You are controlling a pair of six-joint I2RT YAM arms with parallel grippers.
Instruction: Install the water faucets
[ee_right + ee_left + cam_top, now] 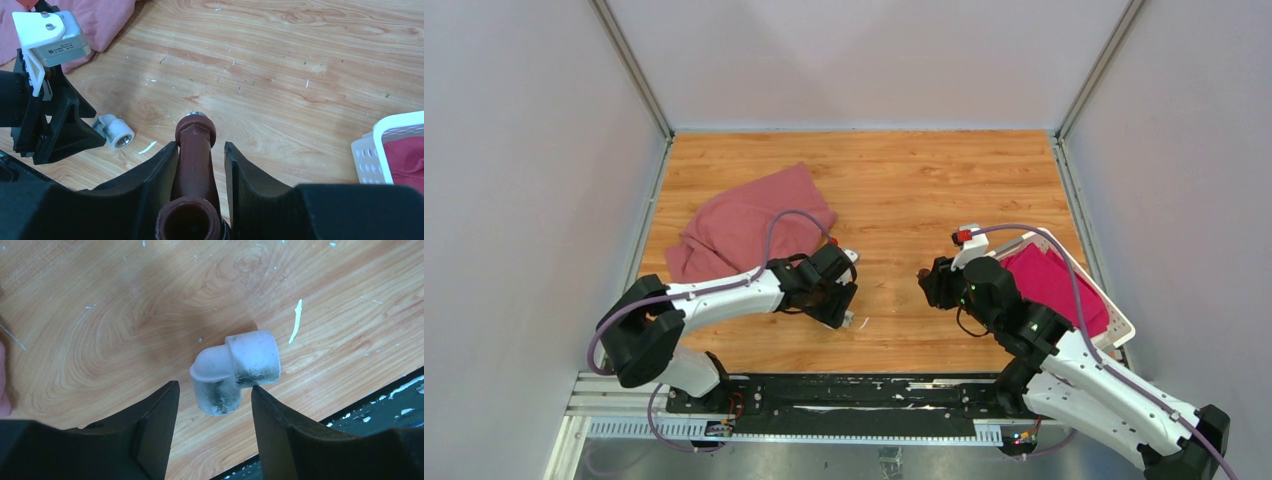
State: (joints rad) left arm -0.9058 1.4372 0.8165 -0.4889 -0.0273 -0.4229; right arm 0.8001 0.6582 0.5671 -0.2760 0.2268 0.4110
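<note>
The white plastic elbow fitting (235,370) lies on the wood table, close to its near edge. My left gripper (214,390) is open and hangs just over it, with one finger on each side and apart from it. The fitting shows in the top view (855,320) by the left gripper (842,305), and in the right wrist view (116,132). My right gripper (200,146) is shut on the dark reddish-brown tap (195,150), held above the table with its silvery end (196,114) pointing forward. In the top view the right gripper (927,285) is right of the left one.
A pink-red cloth (749,225) lies bunched at the back left. A white slatted basket (1114,320) with a red cloth (1054,285) in it stands at the right. A black rail (824,395) runs along the near edge. A white sliver (296,327) lies beside the fitting.
</note>
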